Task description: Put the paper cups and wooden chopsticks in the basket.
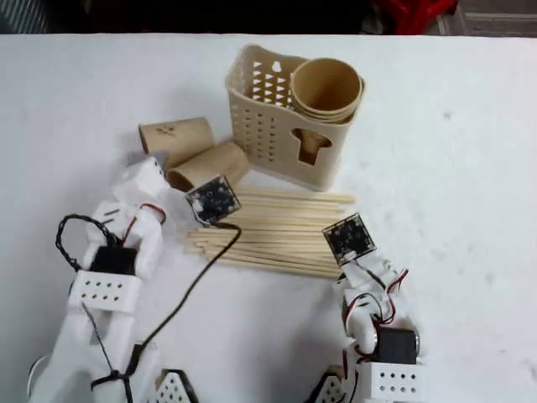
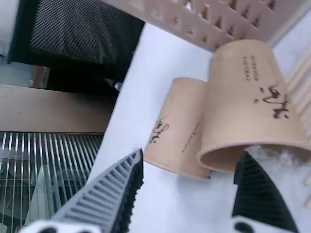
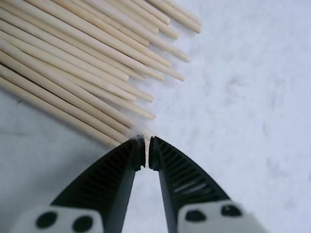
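Two paper cups lie on their sides left of the basket: one cup farther out, another cup closer to the chopsticks. In the left wrist view the nearer cup points its open mouth at my left gripper, which is open just in front of its rim. The second cup lies beside it. Several wooden chopsticks lie in a flat pile in front of the basket. My right gripper is shut, its tips at the ends of the nearest chopsticks. Stacked cups stand in the basket.
The cream plastic basket stands upright mid-table, its perforated wall just past the lying cups. A black cable trails from the left arm across the white table. Open table lies to the right of the chopsticks.
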Available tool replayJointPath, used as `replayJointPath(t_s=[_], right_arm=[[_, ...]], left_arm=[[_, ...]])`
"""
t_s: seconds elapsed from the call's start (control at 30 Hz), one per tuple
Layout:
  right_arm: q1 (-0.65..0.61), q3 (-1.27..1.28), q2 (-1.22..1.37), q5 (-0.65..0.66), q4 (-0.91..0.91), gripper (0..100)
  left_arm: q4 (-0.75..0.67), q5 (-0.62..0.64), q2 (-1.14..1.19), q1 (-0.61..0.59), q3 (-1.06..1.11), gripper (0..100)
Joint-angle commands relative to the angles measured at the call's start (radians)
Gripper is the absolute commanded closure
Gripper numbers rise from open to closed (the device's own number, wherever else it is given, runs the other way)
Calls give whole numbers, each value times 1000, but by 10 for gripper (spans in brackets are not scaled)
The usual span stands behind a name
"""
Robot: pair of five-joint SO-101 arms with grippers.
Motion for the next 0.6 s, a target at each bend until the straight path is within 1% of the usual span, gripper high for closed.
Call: replayJointPath(t_s=[0.0, 0.17, 0.33, 0.47, 0.57], right_arm=[[-2, 8, -5, 12, -18, 964], [-2, 8, -5, 12, -18, 964], [-2, 8, -5, 12, -18, 964], [-2, 8, -5, 12, -18, 964], [-2, 8, -5, 12, -18, 964]], left_arm=[[-115, -15, 90, 13, -9, 698], [-278, -17, 266, 8, -21, 698], [-331, -9, 410, 18, -80, 698], [-400, -8, 489, 31, -95, 701], [-439, 48, 512, 38, -95, 702]])
